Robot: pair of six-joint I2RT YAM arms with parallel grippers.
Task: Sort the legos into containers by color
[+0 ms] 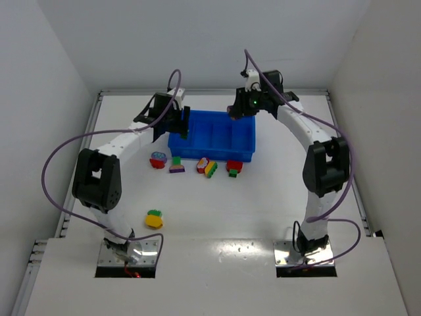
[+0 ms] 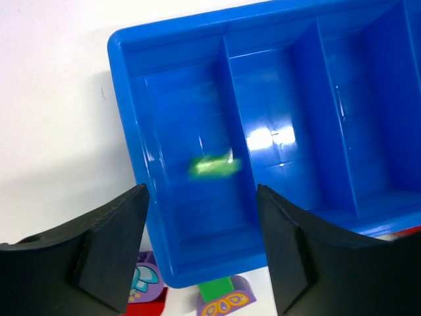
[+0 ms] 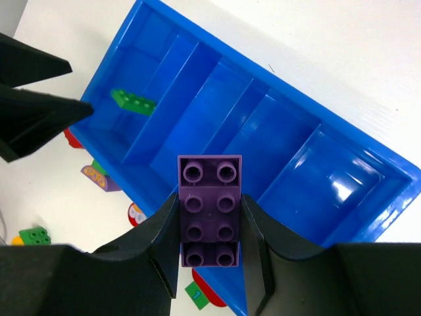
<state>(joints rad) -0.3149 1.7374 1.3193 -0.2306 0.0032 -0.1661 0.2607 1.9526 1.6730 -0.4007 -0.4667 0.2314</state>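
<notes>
Now R end effector (image 3: 210, 201) pinches purple lego (image 3: 210, 220) by smooth sides: prob. light, stiff, slick. L end effector (image 2: 200, 191) open.

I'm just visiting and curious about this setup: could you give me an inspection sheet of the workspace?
Surface: white table.
Job's things: blue tray; green brick, blurred, in its end compartment; several loose bricks before the tray; yellow-green brick apart.
Clutter: nothing seen.
Hands: left hand open above the tray; right hand shut on purple brick.
Cables: purple cables loop off both arms.
Surroundings: white walls.
</notes>
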